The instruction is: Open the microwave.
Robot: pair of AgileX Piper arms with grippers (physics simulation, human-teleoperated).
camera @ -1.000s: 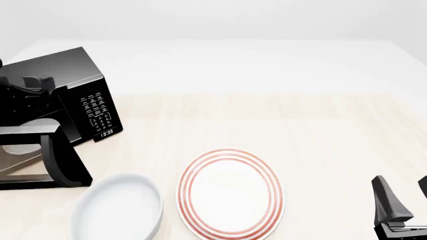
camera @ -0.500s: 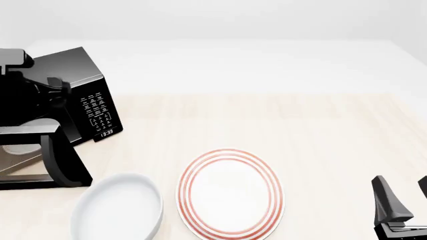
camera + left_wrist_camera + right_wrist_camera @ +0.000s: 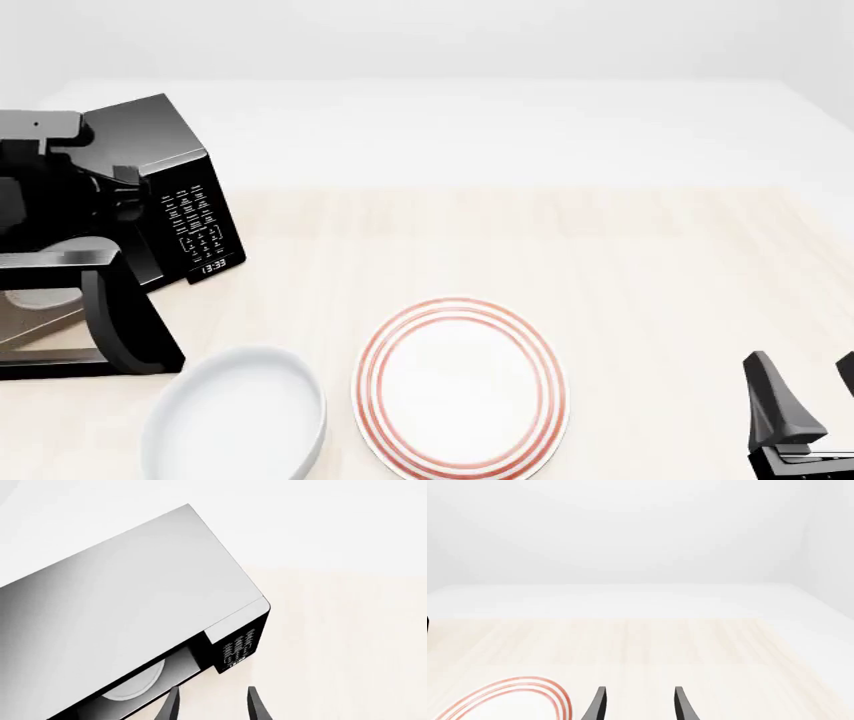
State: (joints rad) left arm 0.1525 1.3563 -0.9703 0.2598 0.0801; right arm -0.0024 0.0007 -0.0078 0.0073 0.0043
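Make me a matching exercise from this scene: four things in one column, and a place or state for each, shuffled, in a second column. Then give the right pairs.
Things:
1. microwave
2. red-ringed plate
3. white bowl
4. right tool

Places or states:
A. at the near right corner of the front view, open and empty
B. near edge of the table, between the bowl and the right arm
C. far left, door swung open toward the camera
D. near edge, just in front of the open door

Pairs: 1-C, 2-B, 3-D, 4-A
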